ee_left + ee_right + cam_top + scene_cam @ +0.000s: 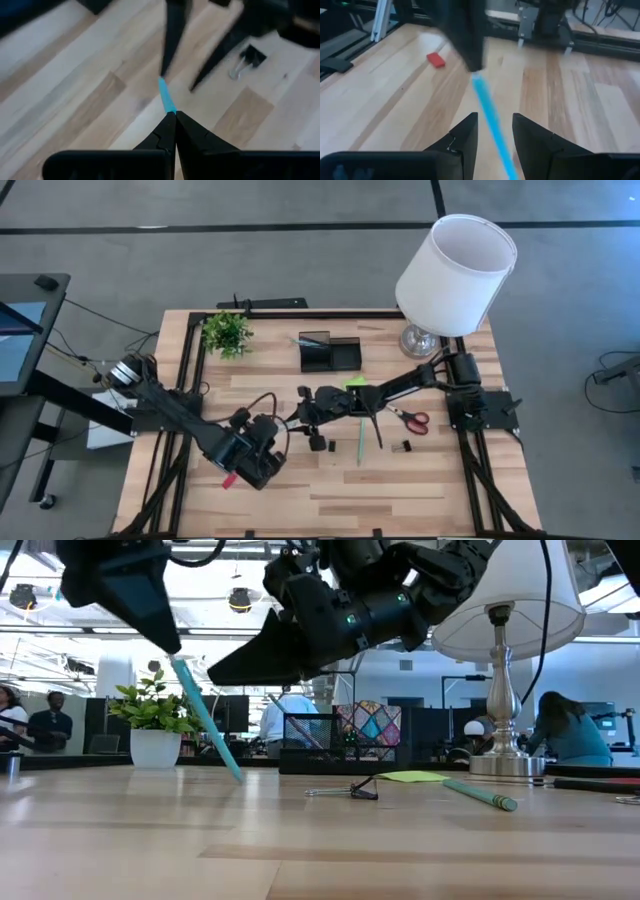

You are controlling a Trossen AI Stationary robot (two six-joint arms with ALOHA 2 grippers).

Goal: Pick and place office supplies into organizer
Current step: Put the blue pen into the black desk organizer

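We find the left gripper (175, 116) fingers pinched on a teal pen (166, 97) lying between the right gripper's (495, 131) parted fingers, supplies remaining outside the organizer (330, 352).

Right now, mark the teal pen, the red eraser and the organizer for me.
teal pen (208, 728): low view, middle of the slanted shaft below the left end effector.
red eraser (436, 60): right wrist view, centre of its top face.
organizer (329, 352): high view, on the black wall between compartments.
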